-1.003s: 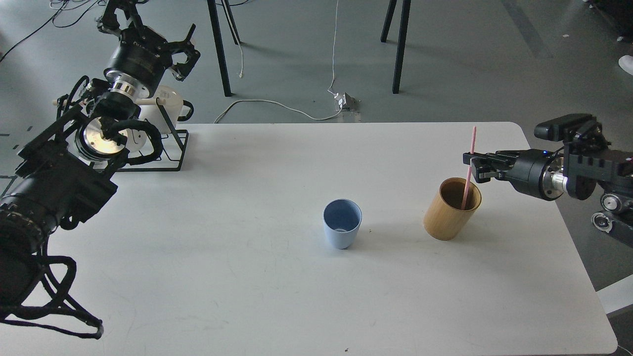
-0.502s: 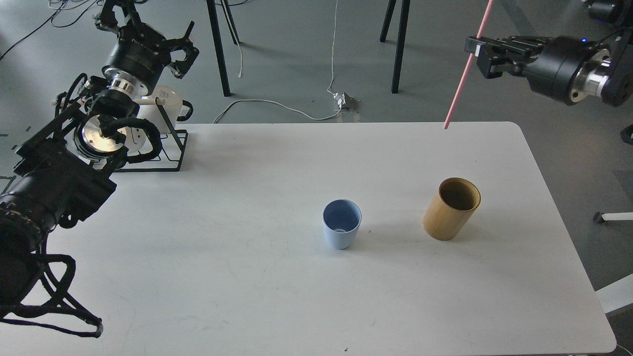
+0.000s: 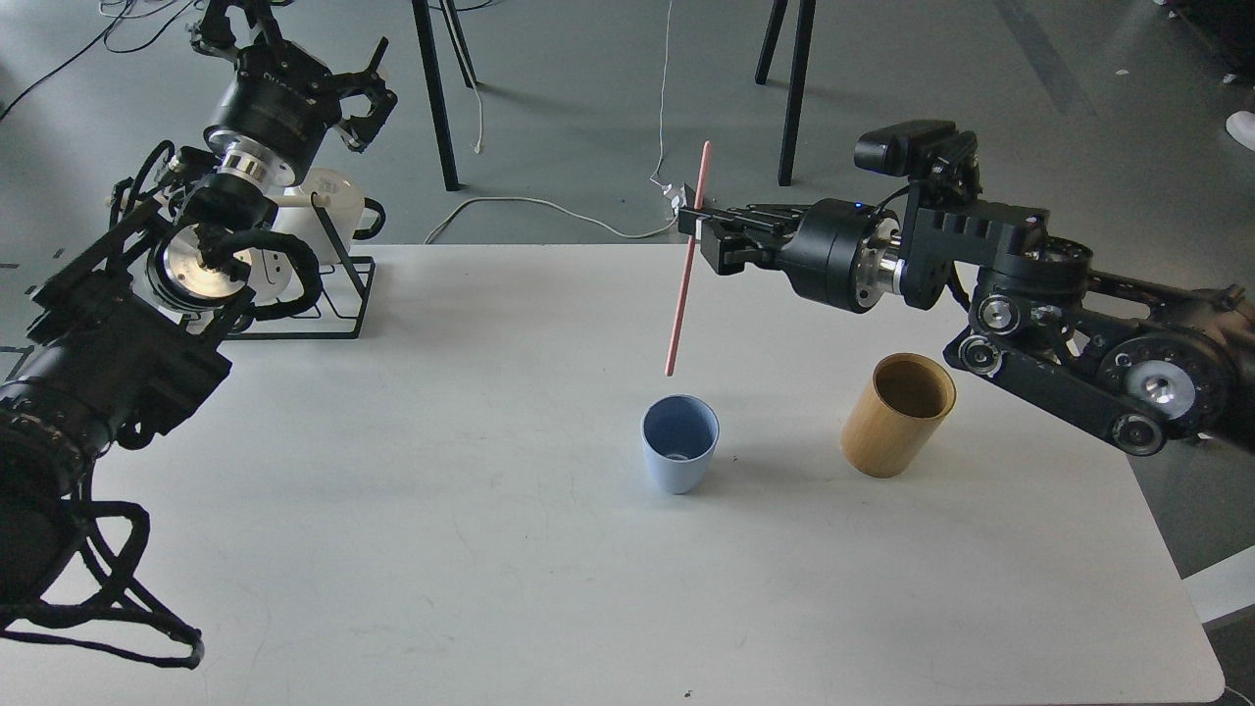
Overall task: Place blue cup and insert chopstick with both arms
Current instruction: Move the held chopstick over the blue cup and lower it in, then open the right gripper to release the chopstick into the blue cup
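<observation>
Chopstick (image 3: 685, 261) pinched near its upper third in the right gripper (image 3: 698, 227), hanging close to vertical with a slight tilt, lower tip below the fingers and just above the blue cup (image 3: 678, 444). Cup upright on the table (image 3: 490, 549), mouth open, nothing in it that I can see, sits below and slightly toward me from the gripper.

Step in hand, by my read: cup placement done, insertion pending. Tip looks a bit left of and behind the cup mouth centre, but one view gives poor depth, so I can't confirm alignment. Next move calls for a small lateral correction, then a straight descent until the tip is inside the rim, then release. Tilt means the tip could clip the rim and tip the light cup.

Bamboo holder (image 3: 897, 414) stands on the table under the right forearm, right of the cup and well apart from it; not in the descent path, though the arm links pass close over it.

Left gripper (image 3: 363, 98) is far off to the left, raised over the wire rack (image 3: 338, 284) and white mugs (image 3: 324, 201), fingers spread, holding nothing.
</observation>
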Robot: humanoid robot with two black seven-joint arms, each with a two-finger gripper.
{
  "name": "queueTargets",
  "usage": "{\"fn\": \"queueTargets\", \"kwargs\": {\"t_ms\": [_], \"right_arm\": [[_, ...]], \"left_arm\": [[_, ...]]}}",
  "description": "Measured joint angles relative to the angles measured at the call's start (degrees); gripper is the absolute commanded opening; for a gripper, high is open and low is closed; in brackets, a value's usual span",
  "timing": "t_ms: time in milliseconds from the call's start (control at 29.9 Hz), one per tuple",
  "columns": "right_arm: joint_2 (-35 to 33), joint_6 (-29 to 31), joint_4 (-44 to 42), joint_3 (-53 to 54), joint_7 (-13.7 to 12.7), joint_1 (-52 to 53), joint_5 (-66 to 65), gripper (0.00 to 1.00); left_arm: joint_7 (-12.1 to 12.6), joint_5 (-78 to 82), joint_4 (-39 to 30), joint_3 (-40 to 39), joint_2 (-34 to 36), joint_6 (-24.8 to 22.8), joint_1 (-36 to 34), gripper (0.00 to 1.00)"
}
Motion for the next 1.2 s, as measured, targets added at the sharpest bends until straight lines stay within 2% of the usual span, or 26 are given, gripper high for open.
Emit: {"fn": "queueTargets", "kwargs": {"t_ms": [435,602,1103,1170,1204], "right_arm": [[2.0,0.1,-0.4,-3.9,0.0,-3.3,-0.4,0.01],[2.7,0.1,-0.7,-4.2,-0.9,-3.9,-0.6,0.03],[2.4,0.1,-0.5,-4.2,-1.4,-6.0,-0.7,0.36],[2.2,0.1,-0.5,-3.9,-1.3,-6.0,-0.5,0.43],[2.1,0.0,-0.5,-3.7,-1.3,-6.0,-0.4,0.50]], "left_arm": [[0.0,0.0,0.0,0.0,1.5,0.0,0.1,0.99],[0.0,0.0,0.0,0.0,2.5,0.0,0.2,0.99],[0.0,0.0,0.0,0.2,2.3,0.0,0.3,0.99],[0.0,0.0,0.0,0.2,2.3,0.0,0.3,0.99],[0.0,0.0,0.0,0.2,2.3,0.0,0.3,0.99]]}}
